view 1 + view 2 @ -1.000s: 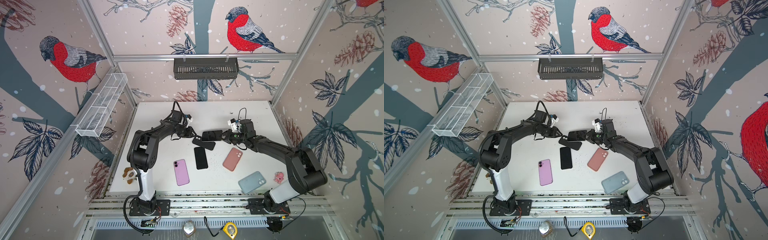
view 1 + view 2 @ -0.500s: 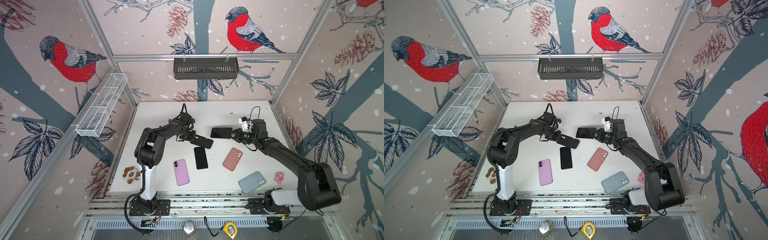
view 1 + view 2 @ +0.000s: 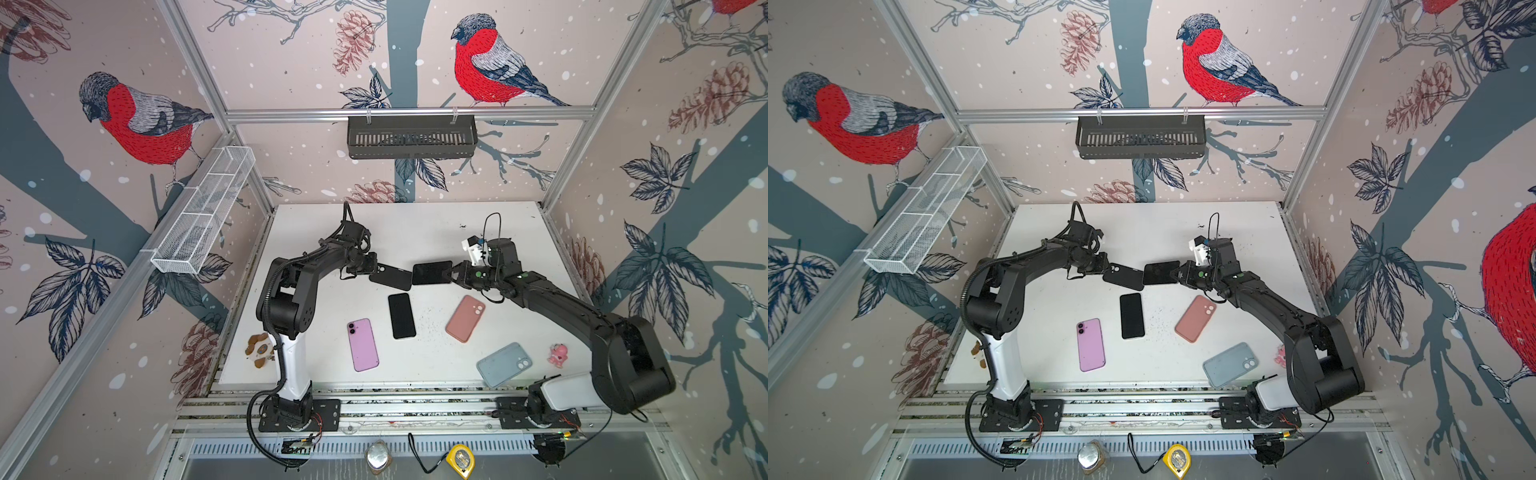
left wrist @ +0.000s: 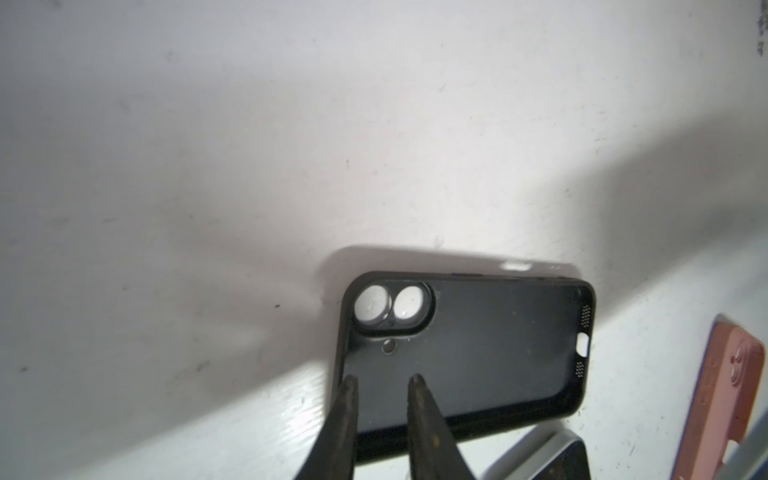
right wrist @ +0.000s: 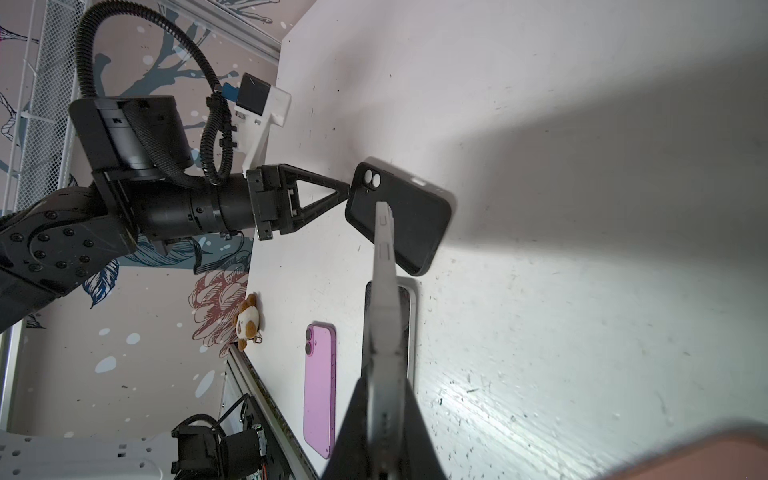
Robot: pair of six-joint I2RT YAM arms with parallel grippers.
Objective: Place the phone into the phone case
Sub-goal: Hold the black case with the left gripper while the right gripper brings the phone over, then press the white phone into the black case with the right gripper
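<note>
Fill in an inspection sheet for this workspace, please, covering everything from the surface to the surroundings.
Surface: white table, scuffed, dark specks near the middle.
Job's things: black case open side up; black phone held beside it, not yet inside.
Clutter: spare black phone, purple phone, salmon case, grey-blue case, pink toy; plush toy near the front left corner.
End effectors: left end effector slightly parted at the black case's camera end, grip unclear; right end effector shut on the black phone.
Cables: corrugated hose looped over the left wrist; thin cable loop above the right wrist.
Surroundings: white wire basket on the left wall, black basket on the back rail, tape measure on the front ledge.
</note>
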